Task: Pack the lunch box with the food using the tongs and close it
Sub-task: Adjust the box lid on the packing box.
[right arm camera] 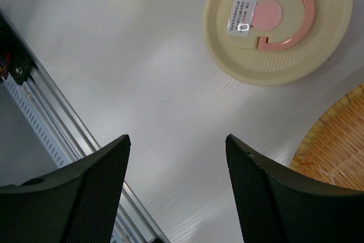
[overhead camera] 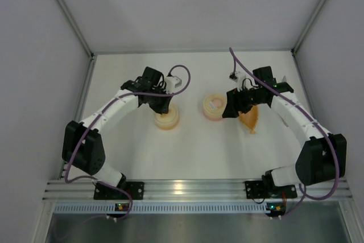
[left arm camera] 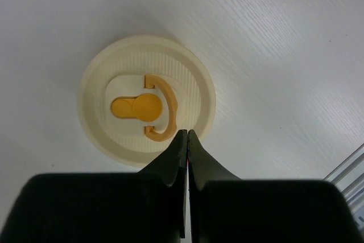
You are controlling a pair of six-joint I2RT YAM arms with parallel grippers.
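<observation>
The lunch box point(right arm camera: 278, 21) is a round cream container, its lid on and bearing a pink ring mark. In the top view the lunch box point(overhead camera: 214, 106) stands at mid-table. My right gripper point(right arm camera: 177, 138) hangs open above bare table just beside it, nothing between its fingers. The pointed orange woven basket point(overhead camera: 250, 120) lies right of the box under my right arm, and its ribbed edge point(right arm camera: 335, 140) shows in the right wrist view. My left gripper point(left arm camera: 186, 133) is shut, its tips over the rim of a second cream container point(left arm camera: 147, 101) with an orange mark. The tongs lie partly hidden under my right arm.
The second container point(overhead camera: 166, 116), orange-rimmed, stands left of the lunch box. An aluminium rail point(overhead camera: 182, 189) runs along the near table edge by the arm bases. Grey walls point(overhead camera: 34, 55) close in the left, right and far sides.
</observation>
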